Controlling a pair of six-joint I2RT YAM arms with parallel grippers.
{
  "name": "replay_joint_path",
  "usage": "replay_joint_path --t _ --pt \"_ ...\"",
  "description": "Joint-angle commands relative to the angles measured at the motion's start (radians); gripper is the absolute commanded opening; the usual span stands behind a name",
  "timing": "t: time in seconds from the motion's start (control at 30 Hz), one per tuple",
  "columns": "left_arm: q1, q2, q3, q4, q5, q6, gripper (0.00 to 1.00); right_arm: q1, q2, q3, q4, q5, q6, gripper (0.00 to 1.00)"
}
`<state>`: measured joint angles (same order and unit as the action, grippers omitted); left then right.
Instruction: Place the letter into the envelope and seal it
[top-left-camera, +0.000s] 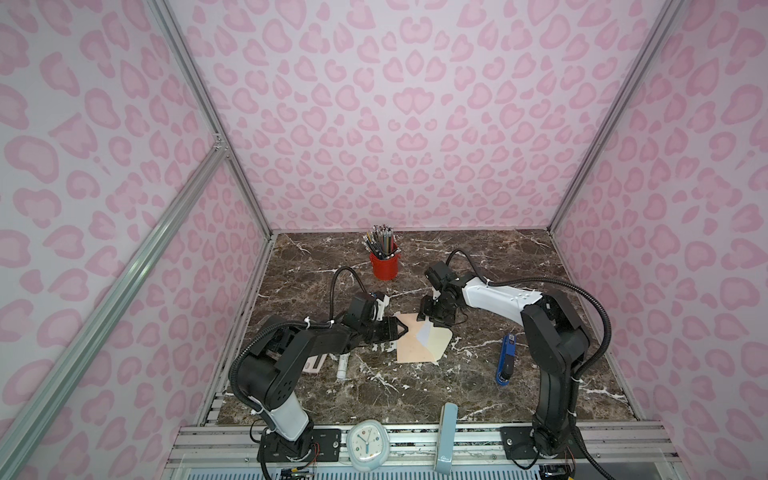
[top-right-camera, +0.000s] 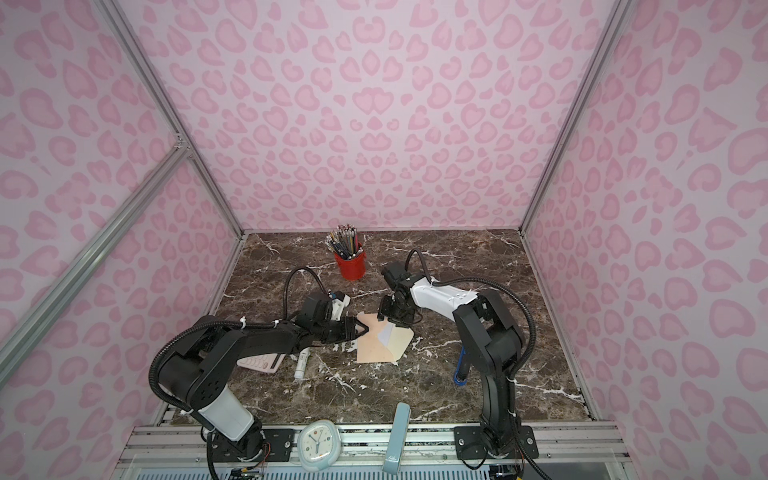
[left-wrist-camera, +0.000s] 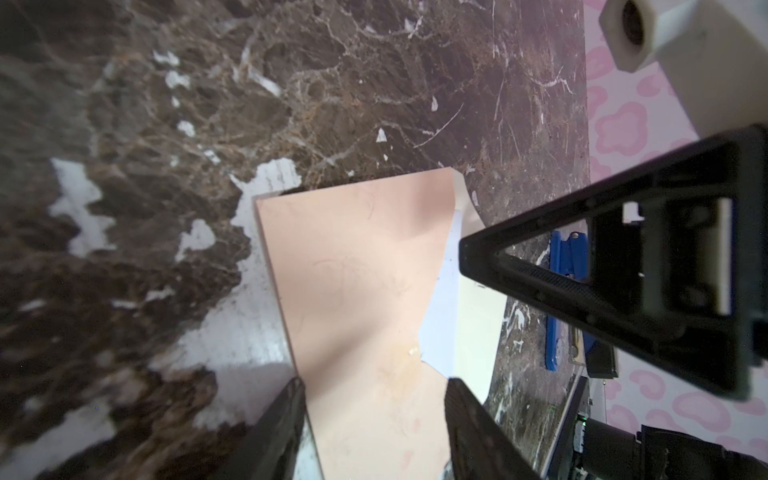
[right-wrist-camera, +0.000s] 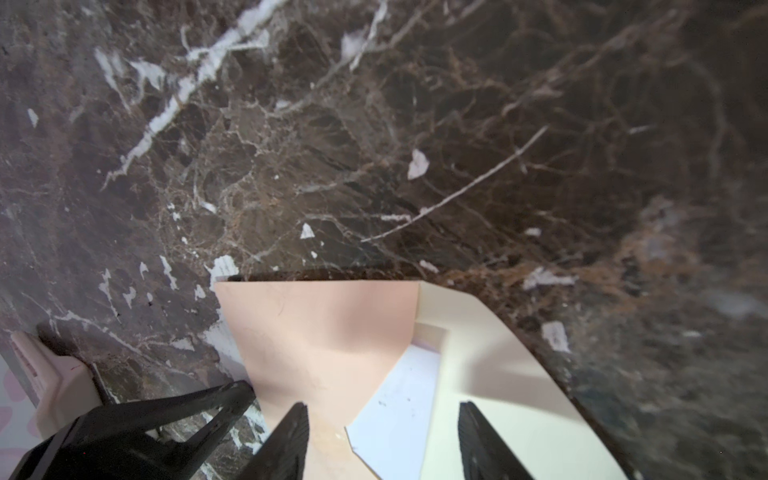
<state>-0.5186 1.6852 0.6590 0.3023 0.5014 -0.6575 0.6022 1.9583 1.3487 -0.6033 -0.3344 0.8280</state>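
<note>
Pencil cup (top-left-camera: 384, 266), stapler (top-left-camera: 507, 359), clock (top-left-camera: 368, 444)

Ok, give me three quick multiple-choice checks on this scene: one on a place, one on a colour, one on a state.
1. Where is the pencil cup?
A) at the front edge
B) behind the envelope, farther back
C) in the far right corner

2. What colour is the flap?
A) blue
B) red
C) cream

3. How is the flap?
A) open, letter showing
B) glued shut
C) torn off

Answers:
1 B, it stands beyond the envelope in both top views.
2 C, it is pale cream beside the peach body.
3 A, the white letter shows in the mouth.
</note>
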Motion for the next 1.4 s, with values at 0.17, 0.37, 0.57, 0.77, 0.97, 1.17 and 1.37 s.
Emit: replay_joint_path --t 0.17,0.37,0.57,0.77,0.97,1.17,1.37 --pt "0.000 0.004 0.019 -0.032 0.000 0.013 0.57 0.007 0.044 0.033 -0.008 0.002 0.020 0.60" --pt "0.000 0.004 0.016 -0.032 0.004 0.015 0.57 0.012 0.060 0.047 -0.007 0.000 0.028 0.60" --pt "-0.001 0.008 0.012 -0.026 0.010 0.015 0.57 0.019 0.075 0.071 -0.014 0.001 0.030 0.60" --pt "0.000 0.012 0.015 -0.022 0.015 0.016 0.57 0.033 0.095 0.103 -0.030 0.006 0.026 0.61" --pt "0.000 0.014 0.014 -0.020 0.019 0.018 0.57 0.044 0.106 0.120 -0.030 -0.003 0.019 0.62" --pt "0.000 0.013 0.016 -0.020 0.016 0.018 0.58 0.048 0.101 0.125 -0.032 -0.006 0.010 0.63" --pt "0.000 -0.010 0.005 -0.029 0.006 0.019 0.57 0.031 0.078 0.097 -0.058 0.042 -0.009 0.59"
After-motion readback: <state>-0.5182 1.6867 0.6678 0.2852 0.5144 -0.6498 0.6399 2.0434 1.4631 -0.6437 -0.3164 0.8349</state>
